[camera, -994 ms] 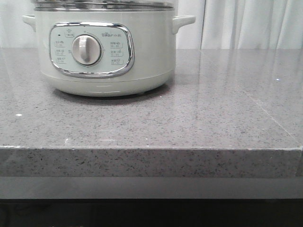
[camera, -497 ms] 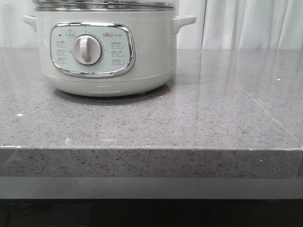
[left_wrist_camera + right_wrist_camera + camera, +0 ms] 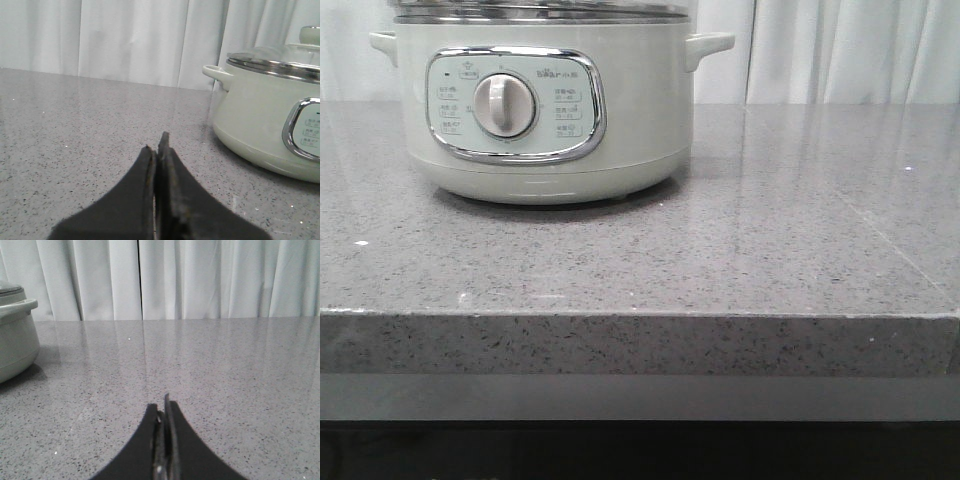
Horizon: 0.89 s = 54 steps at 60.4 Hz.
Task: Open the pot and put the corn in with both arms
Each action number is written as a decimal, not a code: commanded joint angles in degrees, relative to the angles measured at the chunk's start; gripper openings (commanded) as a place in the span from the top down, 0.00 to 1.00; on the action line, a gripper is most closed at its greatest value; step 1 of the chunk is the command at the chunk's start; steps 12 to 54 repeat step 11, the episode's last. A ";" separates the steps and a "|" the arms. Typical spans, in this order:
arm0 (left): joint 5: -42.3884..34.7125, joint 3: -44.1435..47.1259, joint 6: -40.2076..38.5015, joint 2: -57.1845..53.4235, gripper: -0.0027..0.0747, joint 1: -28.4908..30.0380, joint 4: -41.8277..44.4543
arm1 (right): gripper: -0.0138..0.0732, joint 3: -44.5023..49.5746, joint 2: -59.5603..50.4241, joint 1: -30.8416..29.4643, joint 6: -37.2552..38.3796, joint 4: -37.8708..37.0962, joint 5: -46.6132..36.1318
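White curtains [image 3: 840,50] are hung behind a grey speckled countertop [image 3: 740,240] that fills most of the front view. The pot [image 3: 542,105] is seen at upper left of that frame, upright on the counter, w/ its chrome-framed panel and round dial [image 3: 504,105] faced toward the camera; a glass lid [image 3: 280,52] is seated on its metal rim. The left gripper [image 3: 159,150] is shown low over the bare counter, fingers pressed together w/ nothing between them, pot at the right edge of its view. The right gripper [image 3: 163,412] is likewise closed on nothing, pot at the left edge. The corn is not visible in any view
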 commanded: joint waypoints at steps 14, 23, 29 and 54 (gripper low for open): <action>-4.84 0.53 0.06 -0.88 0.99 0.01 -0.50 | 0.98 -0.72 -1.18 -0.31 0.09 -0.42 -5.17; -4.84 0.53 0.06 -0.88 0.99 0.01 -0.50 | 0.98 -0.72 -1.18 -0.31 0.09 -0.42 -5.17; -4.84 0.53 0.06 -0.88 0.99 0.01 -0.50 | 0.98 -0.72 -1.18 -0.31 0.09 -0.42 -5.17; -4.84 0.53 0.06 -0.88 0.99 0.01 -0.50 | 0.98 -0.72 -1.18 -0.31 0.09 -0.42 -5.17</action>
